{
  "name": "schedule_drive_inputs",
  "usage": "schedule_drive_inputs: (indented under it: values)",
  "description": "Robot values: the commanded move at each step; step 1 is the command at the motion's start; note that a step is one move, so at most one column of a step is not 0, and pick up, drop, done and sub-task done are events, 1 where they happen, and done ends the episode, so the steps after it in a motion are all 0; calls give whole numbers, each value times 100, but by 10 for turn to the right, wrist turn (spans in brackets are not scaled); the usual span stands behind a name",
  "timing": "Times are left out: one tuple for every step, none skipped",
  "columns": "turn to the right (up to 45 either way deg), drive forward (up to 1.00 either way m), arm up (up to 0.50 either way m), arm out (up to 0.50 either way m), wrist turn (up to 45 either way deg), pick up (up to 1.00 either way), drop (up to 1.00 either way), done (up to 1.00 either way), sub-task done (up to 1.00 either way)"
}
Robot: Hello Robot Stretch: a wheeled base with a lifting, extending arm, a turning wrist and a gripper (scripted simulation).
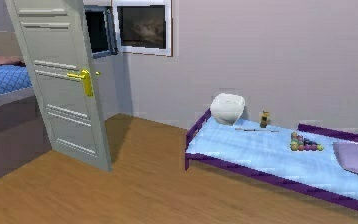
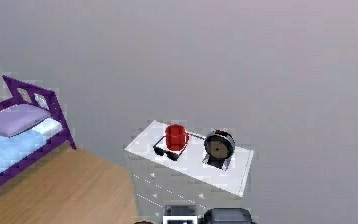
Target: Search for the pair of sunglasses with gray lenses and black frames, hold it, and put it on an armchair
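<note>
The sunglasses (image 2: 167,152), a small dark shape, lie on top of a white dresser (image 2: 147,148) in the arm side view, at the foot of a red cup (image 2: 175,136) whose inside cannot be seen. Just beside them to the right stands a round black clock (image 2: 220,148). The dresser's drawers (image 2: 159,190) are shut. At that view's bottom edge, below the dresser, the end effector (image 2: 152,219) barely shows; its far end cannot be made out, so I cannot tell whether it holds anything.

To the left stands a purple-framed bed (image 2: 42,100) with a lilac pillow (image 2: 17,120). In the forward view the bed (image 1: 202,125) carries a white rounded bundle (image 1: 228,108), a small bottle (image 1: 265,119) and a row of small coloured bits (image 1: 305,145). A white door (image 1: 57,90) with a yellow handle (image 1: 82,80) stands open on the left.
</note>
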Motion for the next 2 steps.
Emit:
schedule_drive_inputs:
  values:
    - [0, 0, 0, 40, 0, 0, 0, 0, 0]
    - [0, 0, 0, 0, 450, 0, 0, 0, 0]
